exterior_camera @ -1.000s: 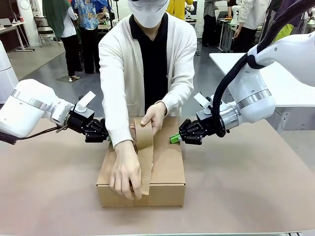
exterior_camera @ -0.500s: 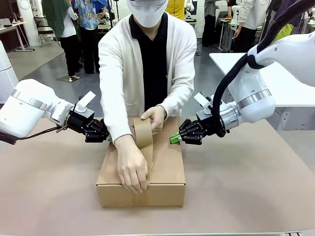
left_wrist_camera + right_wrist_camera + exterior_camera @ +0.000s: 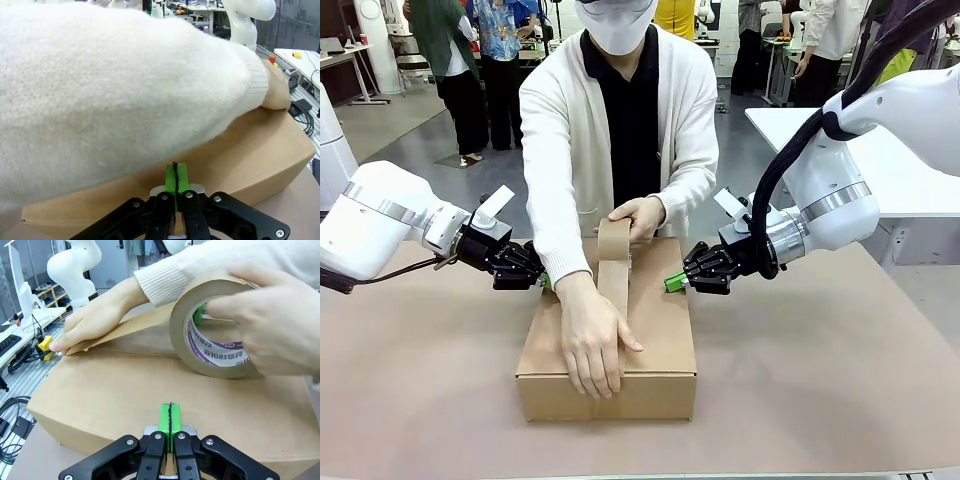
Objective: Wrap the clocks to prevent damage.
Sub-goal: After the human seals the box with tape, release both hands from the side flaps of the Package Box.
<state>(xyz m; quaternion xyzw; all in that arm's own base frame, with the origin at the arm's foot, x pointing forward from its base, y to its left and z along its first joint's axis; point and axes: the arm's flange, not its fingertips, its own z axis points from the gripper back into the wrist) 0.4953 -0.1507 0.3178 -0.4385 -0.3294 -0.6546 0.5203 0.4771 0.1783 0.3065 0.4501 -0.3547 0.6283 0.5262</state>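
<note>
A closed cardboard box (image 3: 662, 340) sits mid-table; the clocks are out of view. A person in a white cardigan presses a strip of brown tape onto the lid with one hand (image 3: 592, 345). Their other hand holds the tape roll (image 3: 614, 238) at the box's far edge. My left gripper (image 3: 542, 281) is shut, its green pads at the box's left far corner. My right gripper (image 3: 672, 283) is shut at the right far corner. In the left wrist view the shut gripper (image 3: 176, 173) points at the box (image 3: 250, 150) under a white sleeve (image 3: 110, 90). The right wrist view shows the shut gripper (image 3: 170, 413), the box (image 3: 115, 395) and the tape roll (image 3: 181, 327).
The brown table (image 3: 820, 400) has free room on both sides of the box. A white table (image 3: 910, 170) stands at the right behind my right arm. Other people stand far back in the room.
The person drew the tape roll back to the box's far edge and stretched the strip out above the lid. Their near hand now presses its end down. Both arms stayed still.
</note>
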